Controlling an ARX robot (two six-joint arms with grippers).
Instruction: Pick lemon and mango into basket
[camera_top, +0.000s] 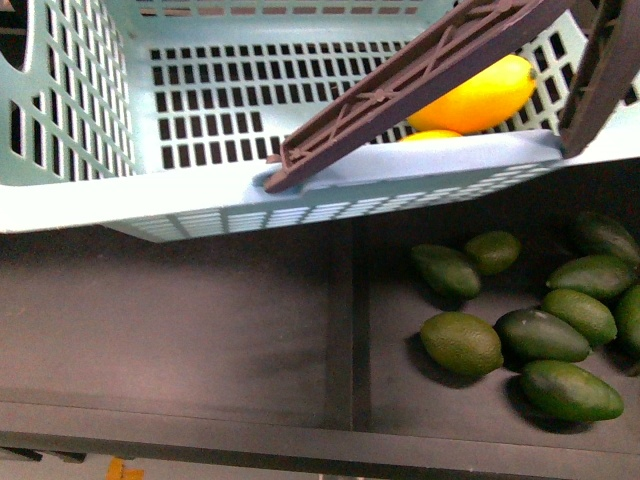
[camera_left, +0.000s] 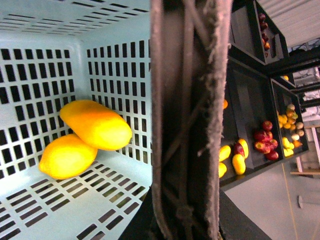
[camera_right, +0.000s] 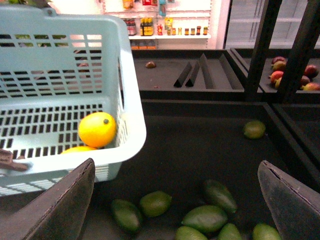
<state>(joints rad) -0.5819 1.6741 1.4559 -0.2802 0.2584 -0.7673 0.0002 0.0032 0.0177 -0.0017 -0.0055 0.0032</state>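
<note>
The basket fills the upper half of the front view, its pale rim overhanging the dark shelf below; a brown handle is laid slantwise across the opening from the near rim toward the upper right. Under that handle, in the upper right of the frame, the mango is seen lying on the slotted floor, touching the lemon, of which only a sliver shows above the rim; the rest of the basket floor is left bare.

A raised divider splits the shelf at the frame's middle; to its left the dark surface is open, while to its right the lower right corner is crowded with green fruits.

In the right wrist view the right gripper is held wide apart, nothing between its fingers, above those green fruits and just beside the basket's corner. In the left wrist view the left gripper cannot be made out, so its jaws cannot be judged; further bins of red and yellow fruit are seen at the right edge.
</note>
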